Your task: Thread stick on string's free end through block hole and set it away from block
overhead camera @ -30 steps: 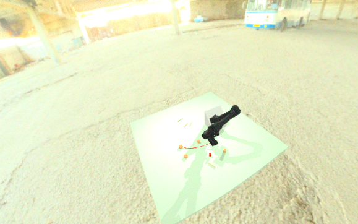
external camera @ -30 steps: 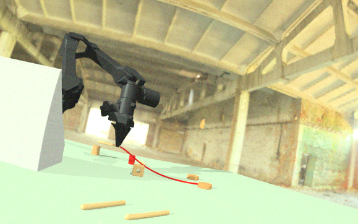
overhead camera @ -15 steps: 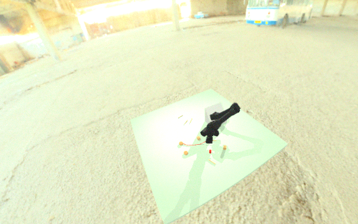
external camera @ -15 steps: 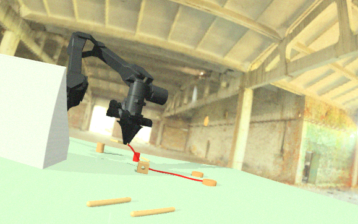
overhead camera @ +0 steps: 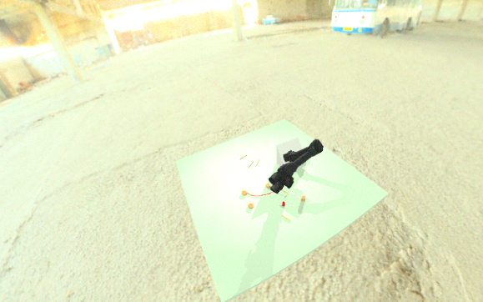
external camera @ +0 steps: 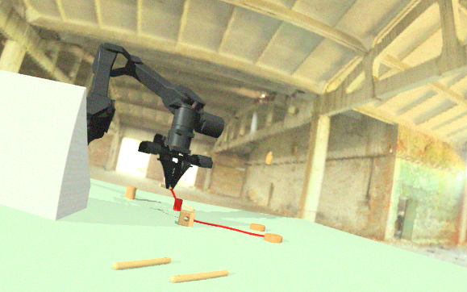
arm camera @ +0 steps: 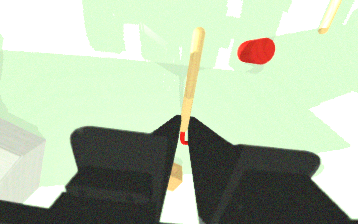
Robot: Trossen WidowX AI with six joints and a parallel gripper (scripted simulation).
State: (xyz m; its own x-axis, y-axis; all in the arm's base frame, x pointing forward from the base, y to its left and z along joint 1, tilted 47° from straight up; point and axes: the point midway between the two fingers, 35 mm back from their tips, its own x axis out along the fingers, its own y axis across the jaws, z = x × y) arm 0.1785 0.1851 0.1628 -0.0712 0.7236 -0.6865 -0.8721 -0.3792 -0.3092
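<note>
"When viewed from the wrist, what to record of the stick?"

"Note the thin stick [overhead camera: 284, 192] [external camera: 163, 185] [arm camera: 192, 77] above the table [overhead camera: 207, 234] [external camera: 75, 250] [arm camera: 105, 95], pinched near its string end by the end effector [overhead camera: 275, 189] [external camera: 170, 187] [arm camera: 184, 120]. Record the fingers as closed on it, with the long free length pointing outward."

"How to rate its handling?"

"Rate as light and stiff, probably prone to pivoting in so small a grip. Expect soft, slack behaviour from the red string [overhead camera: 259, 195] [external camera: 226, 228] [arm camera: 182, 137], shown running to the round button [overhead camera: 244, 193] [external camera: 273, 238]. Keep hold near the tail, so as to leave the far tip free for entry. Avoid pinching the string itself."

"And the arm?"

"Report as arched high, with the wrist almost upright and the fingers pointing down near the block [overhead camera: 268, 185] [external camera: 181, 218] [arm camera: 176, 176]. Find the hole facing sideways in the exterior view. Judge the stick as not yet threaded, with the string passing behind the block. Align the free tip with the hole before any push."

"Any hazard?"

"Watch the red cylinder [overhead camera: 283, 203] [external camera: 176, 205] [arm camera: 256, 51], standing apart from the stick in the wrist view. Guard against snagging the string there, or shoving the block with a crooked tip."
</note>
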